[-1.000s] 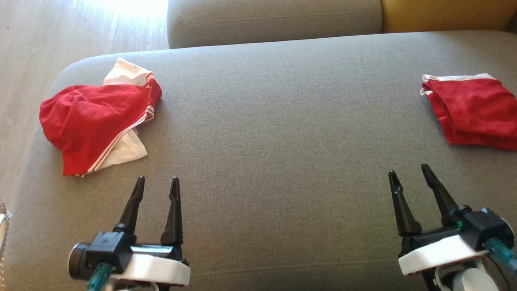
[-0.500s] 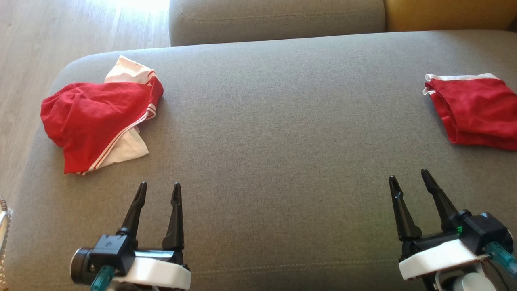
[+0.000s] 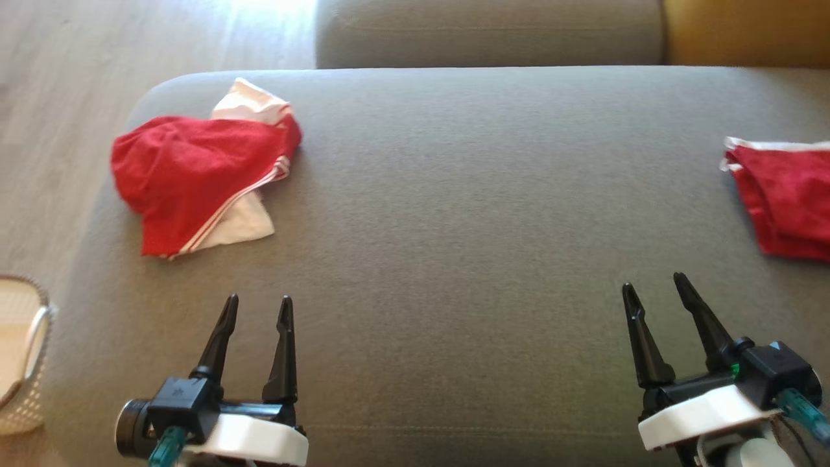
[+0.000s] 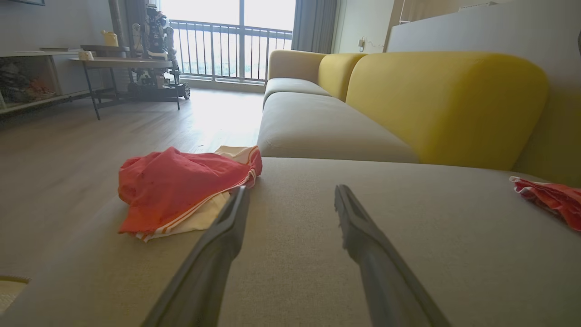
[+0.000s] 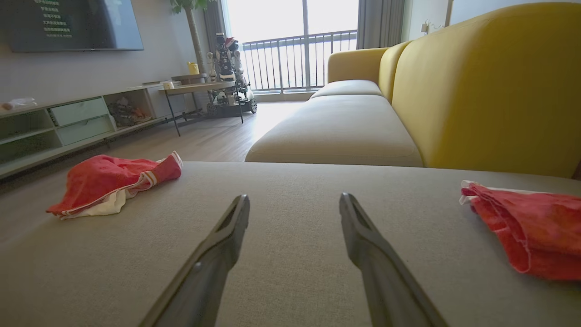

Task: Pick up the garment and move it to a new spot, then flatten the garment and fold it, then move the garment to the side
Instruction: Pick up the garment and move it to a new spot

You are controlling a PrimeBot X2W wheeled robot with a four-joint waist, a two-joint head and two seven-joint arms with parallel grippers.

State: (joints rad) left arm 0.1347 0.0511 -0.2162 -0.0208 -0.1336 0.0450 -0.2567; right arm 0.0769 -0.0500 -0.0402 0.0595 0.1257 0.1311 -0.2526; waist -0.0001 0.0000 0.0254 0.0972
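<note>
While both claws are hovering over the near edge of the wide grey fabric sofa cushion (image 3: 454, 227), the first step, picking up the garment, is not yet beginning, as I am judging it. The left gripper (image 3: 259, 299) is keeping its two dark fingers spread and is grasping nothing. The right gripper (image 3: 652, 281) at the near right is doing the same.

The crumpled red garment with white stripes and white lining (image 3: 194, 175) is lying on the far left part of the cushion, near its left edge and well apart from both grippers. The left arm is standing nearer to it. So the next move is probably asking this arm to reach forward and left, to come down on a raised fold, and to close on the cloth alone, not on the cushion.

Counting now: two red garments, the crumpled one and a flatter red garment with white edge (image 3: 778, 201) at the far right, seeming already folded; two grippers; one pale woven basket (image 3: 23, 363) on the floor at the near left.
</note>
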